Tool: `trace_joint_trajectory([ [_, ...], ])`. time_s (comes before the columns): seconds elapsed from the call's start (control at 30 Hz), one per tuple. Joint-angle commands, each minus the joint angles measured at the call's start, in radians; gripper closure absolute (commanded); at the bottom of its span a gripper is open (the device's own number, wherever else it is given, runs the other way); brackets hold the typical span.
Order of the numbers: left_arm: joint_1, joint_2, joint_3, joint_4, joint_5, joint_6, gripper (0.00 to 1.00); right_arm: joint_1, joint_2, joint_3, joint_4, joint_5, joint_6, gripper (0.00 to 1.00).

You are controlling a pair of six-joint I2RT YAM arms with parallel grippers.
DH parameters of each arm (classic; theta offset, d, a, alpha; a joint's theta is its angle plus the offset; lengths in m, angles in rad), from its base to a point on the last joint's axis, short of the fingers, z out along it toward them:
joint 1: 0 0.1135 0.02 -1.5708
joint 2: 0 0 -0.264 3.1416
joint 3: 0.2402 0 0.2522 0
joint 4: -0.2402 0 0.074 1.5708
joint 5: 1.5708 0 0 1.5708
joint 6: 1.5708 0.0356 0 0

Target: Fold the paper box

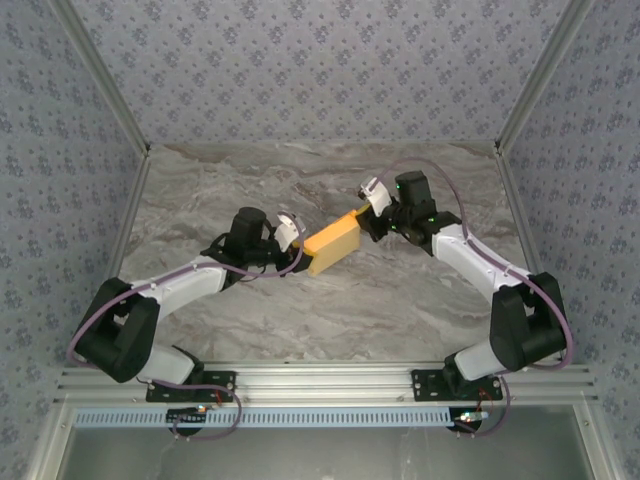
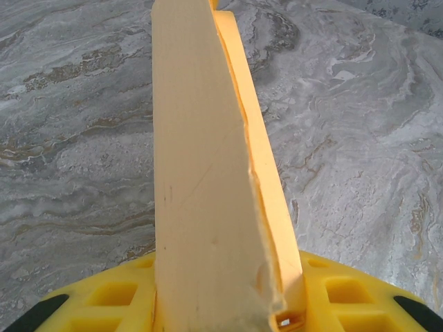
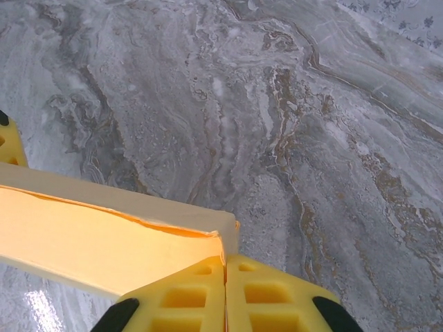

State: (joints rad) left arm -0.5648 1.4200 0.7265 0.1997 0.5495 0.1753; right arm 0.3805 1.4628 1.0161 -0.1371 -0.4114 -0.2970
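The paper box (image 1: 333, 246) is mid-table (image 1: 400, 300), between both arms. The left gripper (image 1: 297, 240) squeezes one end. The right gripper (image 1: 368, 216) looks pinched tight on the far corner's thin edge. Next, I think, it bends that flap in gently.

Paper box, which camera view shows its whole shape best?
Top external: the paper box shows whole, end to end. The left wrist view gives one long pale side close up; the right wrist view, one corner and the orange inside.
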Motion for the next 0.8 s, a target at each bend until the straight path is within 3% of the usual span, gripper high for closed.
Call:
trace_joint_trajectory([
  [0.0,-0.009,0.019,0.032,0.007,0.007,0.021,0.72,0.023,0.01,0.05,-0.073,0.069,0.004,0.94],
  [0.23,-0.022,0.079,0.059,-0.024,-0.017,0.053,0.71,0.129,0.014,0.124,-0.261,0.388,0.111,0.99],
  [0.33,-0.037,0.107,0.076,-0.039,-0.028,0.073,0.71,0.152,0.012,0.137,-0.32,0.47,0.198,0.99],
  [0.77,-0.062,0.168,0.09,-0.033,-0.036,0.109,0.73,0.166,-0.024,0.148,-0.434,0.499,0.312,0.99],
])
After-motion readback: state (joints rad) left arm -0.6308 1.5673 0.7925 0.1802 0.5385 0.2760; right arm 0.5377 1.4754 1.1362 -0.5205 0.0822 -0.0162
